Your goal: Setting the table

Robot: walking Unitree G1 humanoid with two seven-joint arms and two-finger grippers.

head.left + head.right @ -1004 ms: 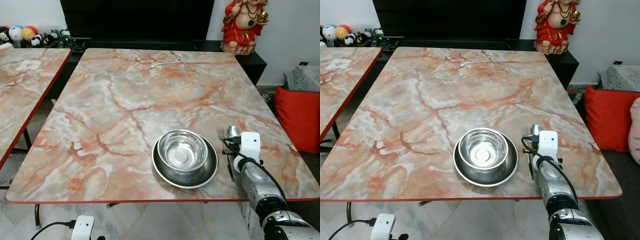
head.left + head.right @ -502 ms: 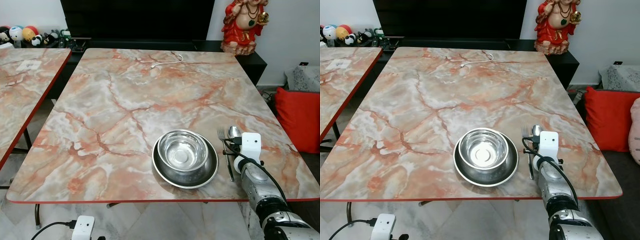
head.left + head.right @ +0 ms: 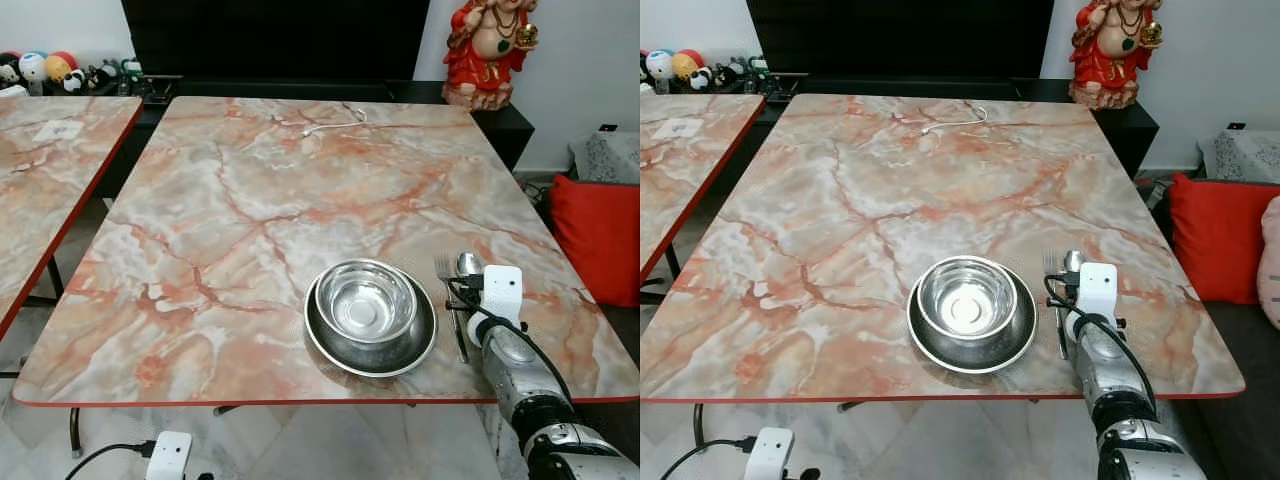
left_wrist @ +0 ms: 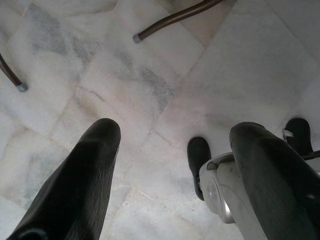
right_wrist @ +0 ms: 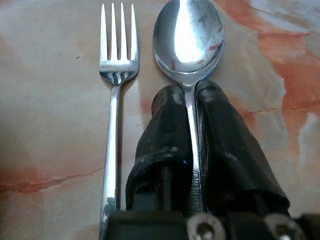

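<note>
Home dining room: marble-look table [image 3: 260, 200], red figurine [image 3: 490, 50], cushion [image 3: 600, 235].

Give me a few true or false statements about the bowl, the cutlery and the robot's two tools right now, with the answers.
1. The right tool is shut on the spoon handle. True.
2. The fork lies between the spoon and the bowl. True.
3. The bowl sits directly on the marble table. False: it sits inside a steel plate.
4. The left tool is over the table. False: it hangs open above the floor.
5. The white cable lies at the table's far end. True.
6. The fork's tines point toward the robot. False: they point away.
</note>
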